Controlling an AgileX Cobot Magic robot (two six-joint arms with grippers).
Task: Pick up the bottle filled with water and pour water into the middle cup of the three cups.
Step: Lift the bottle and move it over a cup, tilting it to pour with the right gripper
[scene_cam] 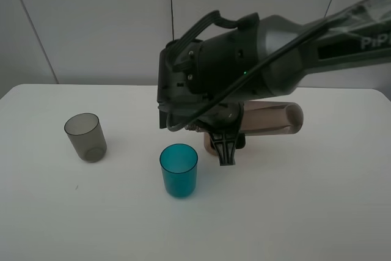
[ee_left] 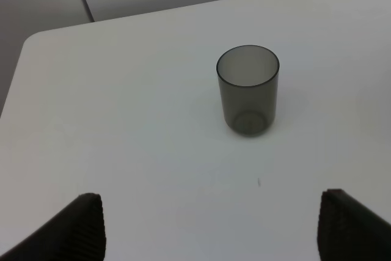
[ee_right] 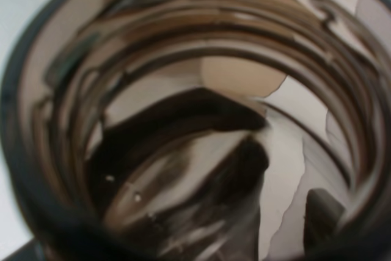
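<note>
The jaws of the right gripper (scene_cam: 225, 146) are clamped on the bottle (scene_cam: 272, 118). You see the bottle lying near horizontal, with its base toward the right of the exterior view and its neck hidden behind the wrist. The middle cup (scene_cam: 179, 170) stands upright on the surface (scene_cam: 305, 212), just left of the gripper and nearer the camera. A brownish-pink cup (scene_cam: 209, 143) shows partly behind the gripper. The jaws of the left gripper (ee_left: 211, 227) stand wide apart, facing the upright grey cup (ee_left: 247, 90).

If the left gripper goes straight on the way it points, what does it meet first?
Likely the smoky grey cup, upright ahead of the left gripper's open fingers, though depth is unclear.
</note>
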